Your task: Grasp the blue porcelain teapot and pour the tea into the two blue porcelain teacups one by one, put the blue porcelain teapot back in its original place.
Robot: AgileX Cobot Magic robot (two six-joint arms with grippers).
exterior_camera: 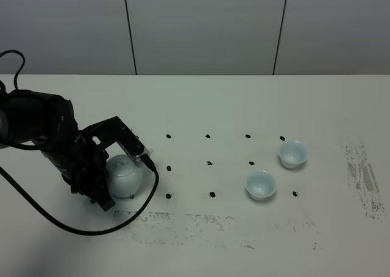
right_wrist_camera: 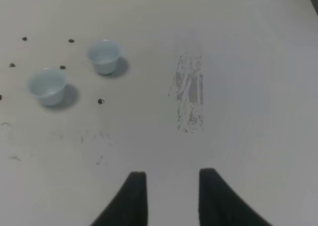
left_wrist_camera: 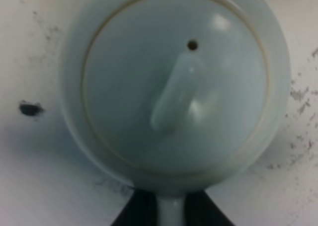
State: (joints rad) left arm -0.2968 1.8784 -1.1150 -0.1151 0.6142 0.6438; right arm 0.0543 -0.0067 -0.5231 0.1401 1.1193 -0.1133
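Pale blue porcelain fills your left wrist view: the blue porcelain teapot (left_wrist_camera: pixel 174 87) sits directly under the camera, its lid (left_wrist_camera: pixel 124 62) on, with the knob (left_wrist_camera: pixel 174 99) and small vent hole (left_wrist_camera: pixel 192 45) plain to see. You have the left gripper (left_wrist_camera: pixel 171 206) closed on the loop handle (left_wrist_camera: pixel 172 219), a dark finger against each side. That is the sensible hold, since the round glossy belly would give the pads little to bite on, and a grip at the handle leaves the opposite side free for tipping. From the high camera the pot stands at the left of the white table (exterior_camera: pixel 201 106), seemingly not yet lifted, with the arm's bulk over it. The spout is hidden in both views, so you cannot confirm which way it faces. The cups stand well apart from the pot, toward the right: the nearer teacup (exterior_camera: pixel 261 185) and the farther teacup (exterior_camera: pixel 292 154), upright, close together but not touching, among a grid of black dots (exterior_camera: pixel 209 163) that look like placement marks. Their insides read pale, so I judge neither holds tea yet. That layout gives you one carry across, then a short shift between pours. Your right gripper (right_wrist_camera: pixel 172 179) hangs over bare table, jaws parted with nothing between them, out of the way because one arm suffices here. The risk is the narrow handle twisting in the grip once the pot's weight comes onto it.
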